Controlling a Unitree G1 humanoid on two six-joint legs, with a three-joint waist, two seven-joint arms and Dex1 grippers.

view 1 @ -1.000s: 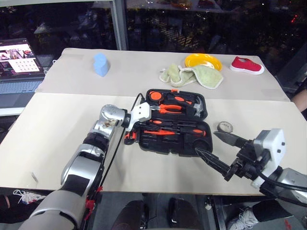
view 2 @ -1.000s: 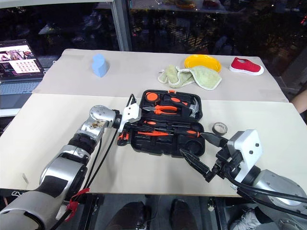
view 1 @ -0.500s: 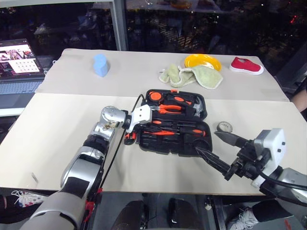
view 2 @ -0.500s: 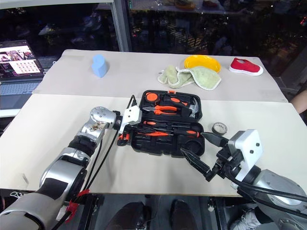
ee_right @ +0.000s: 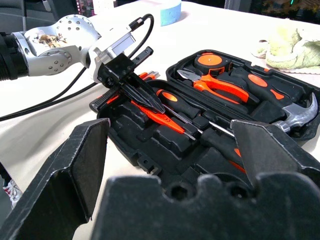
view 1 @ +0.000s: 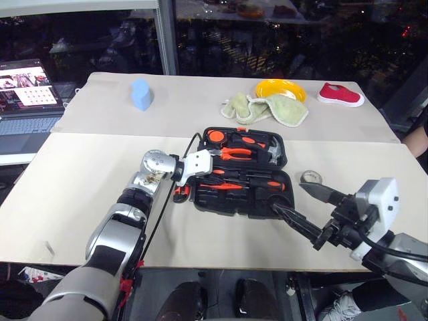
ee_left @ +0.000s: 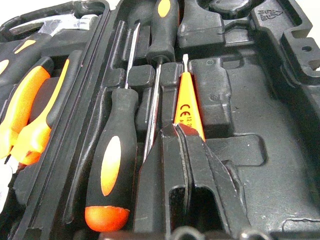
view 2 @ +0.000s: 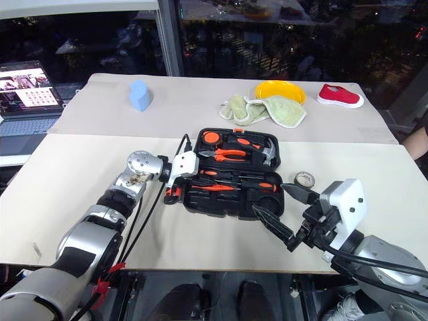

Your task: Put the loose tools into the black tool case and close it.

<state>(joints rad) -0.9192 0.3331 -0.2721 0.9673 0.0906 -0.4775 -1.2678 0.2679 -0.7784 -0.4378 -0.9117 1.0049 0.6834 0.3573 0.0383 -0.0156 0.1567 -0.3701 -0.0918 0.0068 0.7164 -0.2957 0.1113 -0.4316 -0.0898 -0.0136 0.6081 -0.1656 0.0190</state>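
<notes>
The black tool case (view 1: 234,210) lies open in the middle of the table. Two orange-and-black screwdrivers (ee_left: 112,170) and a small red one (ee_left: 189,107) lie in the recesses of its near half. My left gripper (view 1: 214,171) is shut, and its tips (ee_left: 177,132) sit right at the red screwdriver's handle; whether they touch it is unclear. The far half holds orange-handled pliers (view 1: 235,152) and a hammer (view 1: 271,153). The light grey tape roll (view 1: 312,177) rests on the table just right of the case. My right gripper (view 1: 289,198) hangs open by the case's near right corner.
At the back of the table are a blue object (view 1: 140,93), green cloths (view 1: 267,107), a yellow plate (view 1: 281,88) and a red shoe (view 1: 340,95). An open laptop (view 1: 30,100) stands at the far left. Bare tabletop stretches left of the case, past a red-and-black tool right beside it.
My left gripper has tipped down a little further into the case's near half and rolled slightly. The right gripper has kept its place and stayed open.
</notes>
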